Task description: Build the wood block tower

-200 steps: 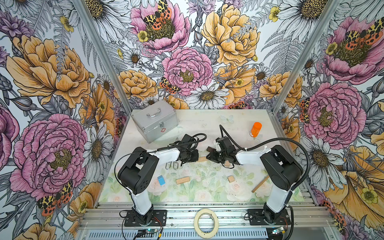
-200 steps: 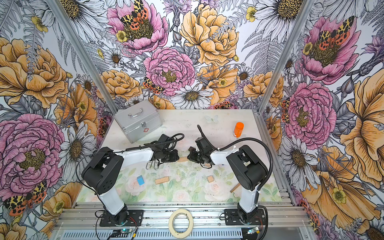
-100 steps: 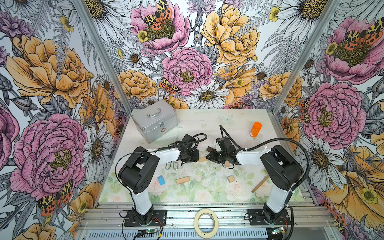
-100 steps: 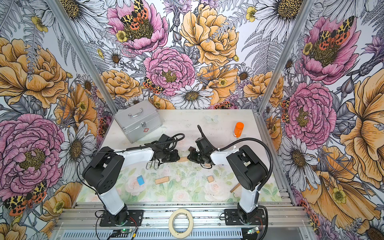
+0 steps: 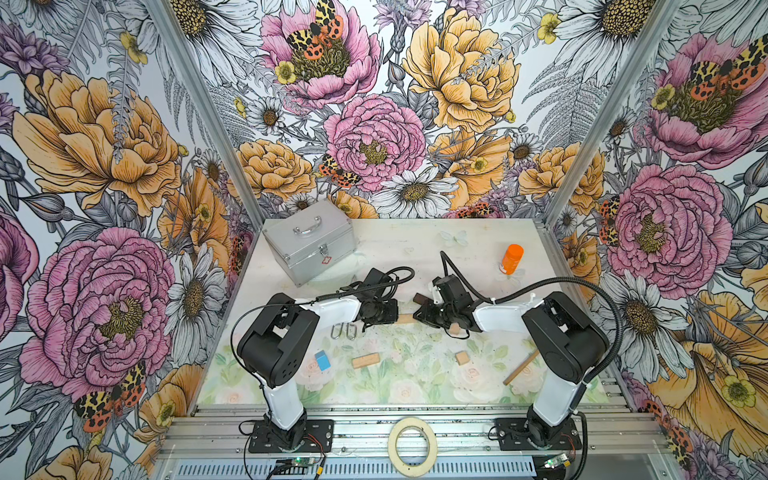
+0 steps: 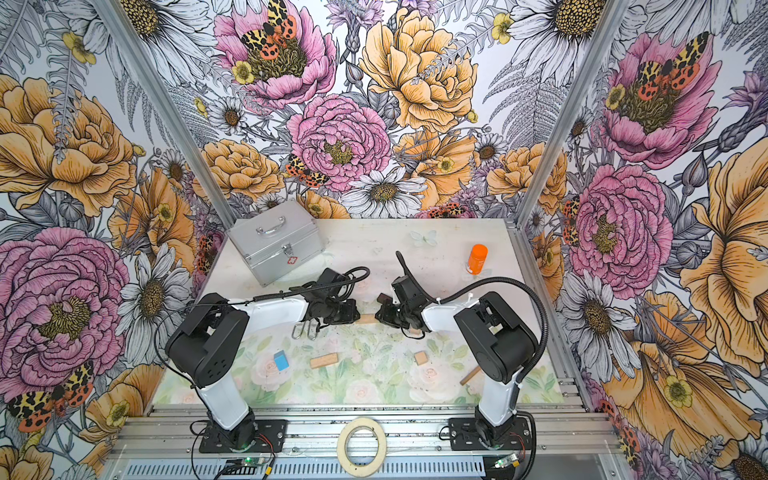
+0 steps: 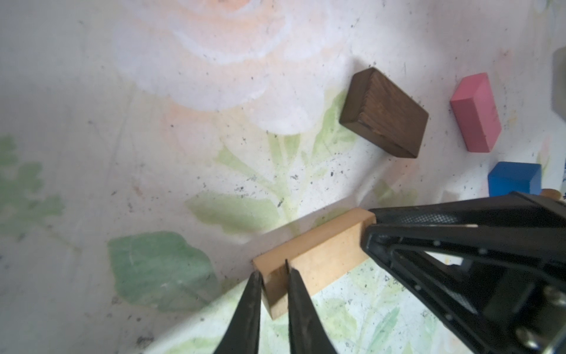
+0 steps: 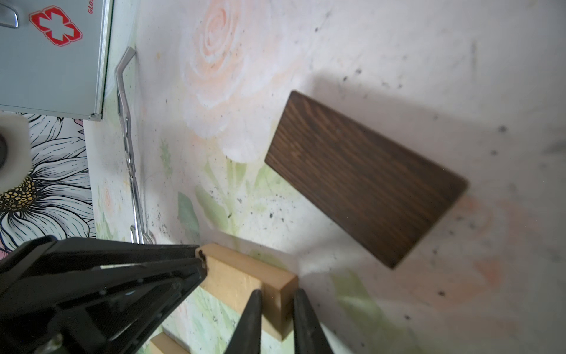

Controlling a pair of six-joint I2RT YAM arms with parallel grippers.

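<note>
A tan bar (image 5: 405,319) (image 6: 368,319) spans the gap between both grippers at mid-table. My left gripper (image 7: 274,275) (image 5: 392,316) is shut on one end of this bar (image 7: 312,260). My right gripper (image 8: 277,295) (image 5: 419,316) is shut on the other end (image 8: 245,275). Just behind lies the dark brown bar (image 7: 384,113) (image 8: 364,177) (image 5: 420,298). A pink bar (image 7: 476,113) and a blue cube (image 7: 514,182) lie beyond it. Loose in front are a blue cube (image 5: 322,360), a tan bar (image 5: 365,360) and a tan cube (image 5: 461,357). The wood block tower is out of view.
A silver case (image 5: 309,245) stands at the back left and an orange bottle (image 5: 512,258) at the back right. Metal tongs (image 5: 344,331) (image 8: 128,147) lie under the left arm. A long thin stick (image 5: 520,368) lies at the front right. A tape ring (image 5: 411,446) rests on the front rail.
</note>
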